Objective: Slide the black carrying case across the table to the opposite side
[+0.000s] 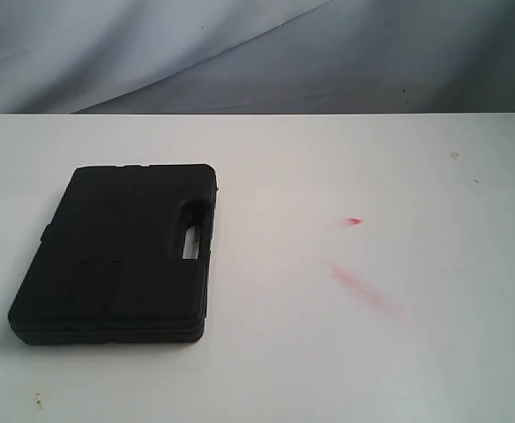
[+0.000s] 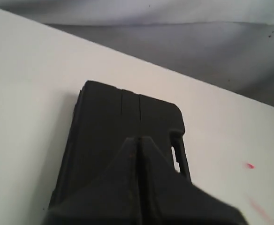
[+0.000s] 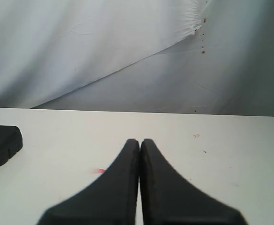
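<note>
Showing one black carrying case point(image 1: 116, 256) of rigid moulded plastic, matte and faintly grained, lying flat and closed on the left part of the table point(image 1: 372, 352) in the exterior view, nearer the front edge than the far one. Presenting a rectangular body with rounded corners, shallow straight grooves running across the lid, a seam splitting the two halves along the front side, and an integral handle point(image 1: 194, 231) on the right-hand edge, pierced by a narrow slot showing white tabletop through it. Resting on a wide, smooth, plain white surface carrying a long faint red smear point(image 1: 356, 284), a smaller red dab point(image 1: 354, 221) beyond it, and a few dark specks. Backing onto creased grey cloth point(image 1: 240, 53) draped behind the far edge. Showing, in the left wrist view, the left gripper point(image 2: 138, 140) with its two dark, wedge-shaped fingers pressing flat together, holding nothing, overlapping the lid of the case point(image 2: 113, 122); not revealing whether touching it or not. Showing, in the right wrist view, the right gripper point(image 3: 140, 141) likewise closing fully, tapered fingers meeting along one thin line, gripping nothing, pointing over bare table point(image 3: 221, 164), with one corner of the case point(image 3: 1, 140) well apart at the frame's margin.
</note>
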Controlling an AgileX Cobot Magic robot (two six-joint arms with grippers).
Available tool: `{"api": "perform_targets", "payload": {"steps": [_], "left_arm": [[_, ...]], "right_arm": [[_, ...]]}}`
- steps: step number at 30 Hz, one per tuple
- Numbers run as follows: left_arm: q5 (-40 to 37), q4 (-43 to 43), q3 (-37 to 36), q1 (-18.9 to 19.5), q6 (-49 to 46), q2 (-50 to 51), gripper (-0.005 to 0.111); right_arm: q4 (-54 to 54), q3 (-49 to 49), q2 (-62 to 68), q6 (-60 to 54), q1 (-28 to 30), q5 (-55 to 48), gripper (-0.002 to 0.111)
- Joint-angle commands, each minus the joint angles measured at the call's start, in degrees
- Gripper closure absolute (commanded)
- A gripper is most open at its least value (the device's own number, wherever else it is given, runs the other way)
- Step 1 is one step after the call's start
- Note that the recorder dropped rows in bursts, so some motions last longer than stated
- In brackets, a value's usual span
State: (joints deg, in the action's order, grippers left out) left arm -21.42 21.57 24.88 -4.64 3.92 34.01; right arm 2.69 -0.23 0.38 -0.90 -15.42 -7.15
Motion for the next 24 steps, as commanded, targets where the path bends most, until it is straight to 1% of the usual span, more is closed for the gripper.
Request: {"api": "perform_targets", "payload": {"steps": [1, 4, 5, 7, 10, 13, 15, 17, 20, 24], "left_arm": [[-5.20, 4.33, 5.27, 0.20, -5.96, 7.10, 0.107], [-9.39, 7.93, 9.10, 0.20, -11.78, 11.07, 0.107], [-12.05, 9.14, 11.52, 0.20, -13.18, 14.03, 0.107], [-14.60, 9.40, 14.25, 0.20, -13.91, 17.74, 0.107], [-16.10, 9.29, 16.85, -0.13, -14.66, 21.93, 0.107], [-16.10, 9.19, 19.44, -2.97, -14.66, 26.71, 0.107], [-15.83, 8.85, 21.03, -5.60, -14.39, 30.13, 0.107], [-14.49, 7.10, 22.74, -8.42, -12.12, 33.44, 0.107], [-13.83, -0.99, 26.43, -13.75, -4.34, 39.17, 0.107], [-13.03, -7.78, 29.68, -17.96, 3.09, 43.76, 0.107]], "right_arm": [[-0.25, 0.23, -0.38, 0.11, 0.24, 0.07, 0.108], [-0.25, 0.23, -0.38, 0.11, 0.24, 0.07, 0.108], [-0.25, 0.23, -0.38, 0.11, 0.24, 0.07, 0.108], [-0.25, 0.23, -0.38, 0.11, 0.24, 0.07, 0.108], [-0.25, 0.23, -0.38, 0.11, 0.24, 0.07, 0.108], [-0.25, 0.23, -0.38, 0.11, 0.24, 0.07, 0.108], [-0.25, 0.23, -0.38, 0.11, 0.24, 0.07, 0.108], [-0.25, 0.23, -0.38, 0.11, 0.24, 0.07, 0.108], [-0.25, 0.23, -0.38, 0.11, 0.24, 0.07, 0.108], [-0.25, 0.23, -0.38, 0.11, 0.24, 0.07, 0.108]]}}
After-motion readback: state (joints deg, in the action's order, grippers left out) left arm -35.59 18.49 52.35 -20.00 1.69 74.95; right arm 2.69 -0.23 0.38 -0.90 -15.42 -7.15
